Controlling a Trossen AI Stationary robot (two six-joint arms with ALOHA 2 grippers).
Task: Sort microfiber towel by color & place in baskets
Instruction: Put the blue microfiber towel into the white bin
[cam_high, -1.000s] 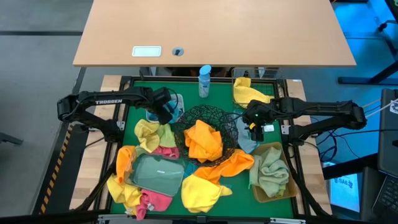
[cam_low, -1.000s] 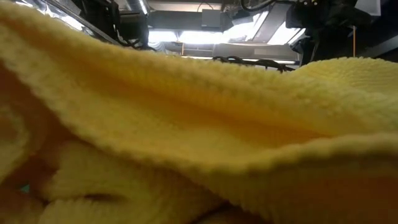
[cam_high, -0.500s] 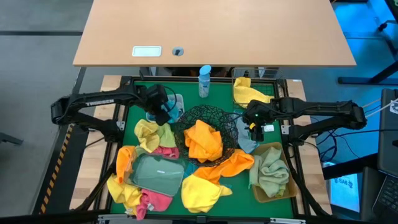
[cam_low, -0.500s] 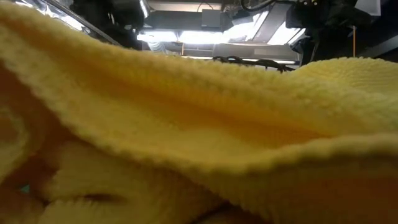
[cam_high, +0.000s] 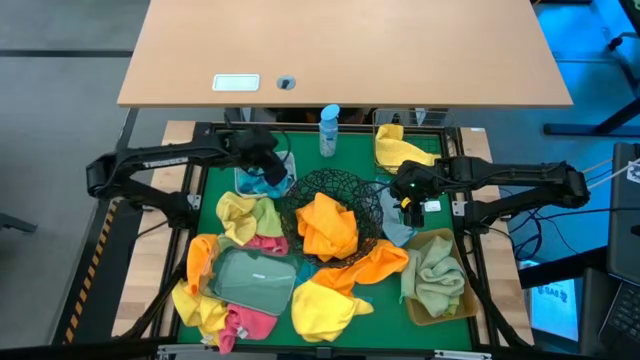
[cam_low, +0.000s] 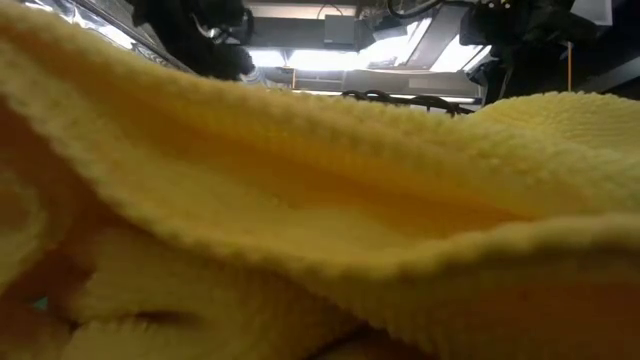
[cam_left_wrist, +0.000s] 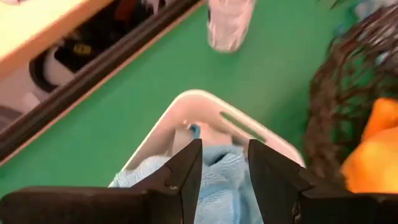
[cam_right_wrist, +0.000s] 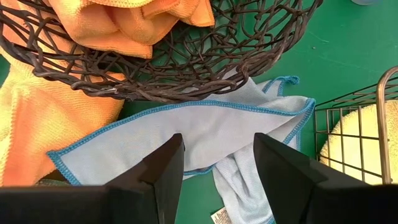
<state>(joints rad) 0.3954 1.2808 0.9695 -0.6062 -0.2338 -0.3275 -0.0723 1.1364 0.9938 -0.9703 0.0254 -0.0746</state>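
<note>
My left gripper (cam_high: 268, 172) (cam_left_wrist: 224, 165) hangs open over the white tub (cam_left_wrist: 205, 99), where a blue towel (cam_left_wrist: 221, 183) lies. My right gripper (cam_high: 405, 208) (cam_right_wrist: 217, 162) stands open above a light blue towel (cam_right_wrist: 205, 134) that lies flat on the green mat, its left edge under the black wire bowl (cam_high: 335, 190). An orange towel (cam_high: 328, 225) lies in the bowl. A yellow towel is in the square wire basket (cam_high: 400, 148), a green one in the tan bin (cam_high: 437, 275). The clear tray (cam_high: 250, 278) rests on yellow and pink towels.
A blue-capped bottle (cam_high: 329, 130) stands at the mat's far edge between tub and wire basket. Orange and yellow towels (cam_high: 330, 300) lie loose near the front edge. A yellow towel (cam_low: 320, 220) fills the low view. A wooden desk (cam_high: 340, 50) stands beyond the table.
My left gripper has risen above the white tub, gone slightly toward the far edge, and tipped its fingers up toward level. The blue towel has stayed in the tub.
</note>
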